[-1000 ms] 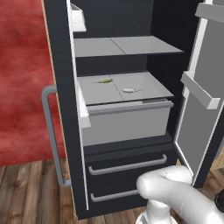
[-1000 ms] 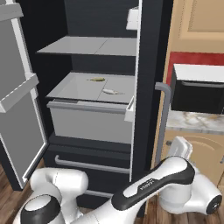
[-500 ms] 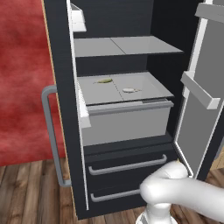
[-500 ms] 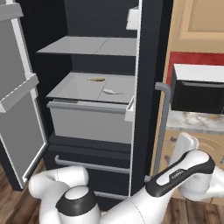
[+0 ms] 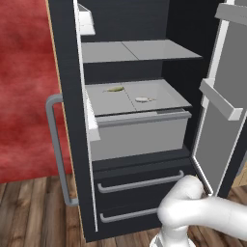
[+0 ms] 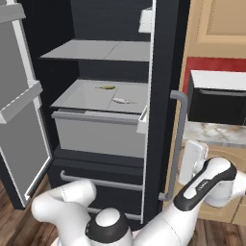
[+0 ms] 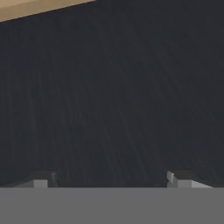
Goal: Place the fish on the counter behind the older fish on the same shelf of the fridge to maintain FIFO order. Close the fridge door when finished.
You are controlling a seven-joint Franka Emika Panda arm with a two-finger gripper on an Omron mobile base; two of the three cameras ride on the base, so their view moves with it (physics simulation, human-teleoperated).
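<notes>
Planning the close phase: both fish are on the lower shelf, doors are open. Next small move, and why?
Probably swing the pincer toward an open fridge door to push it shut. The fish already lies behind the older fish on the shelf, and the pincer faces a dark panel, holding nothing.

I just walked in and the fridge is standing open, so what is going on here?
A white robot arm is working at the open fridge. On the shelf over the grey drawer, the fish lies behind the older fish, so that part looks done. Both doors stand open. The gripper has its fingers spread with nothing between them, facing a dark panel close up, probably the fridge's outside. Closing the doors seems to be what is left.
</notes>
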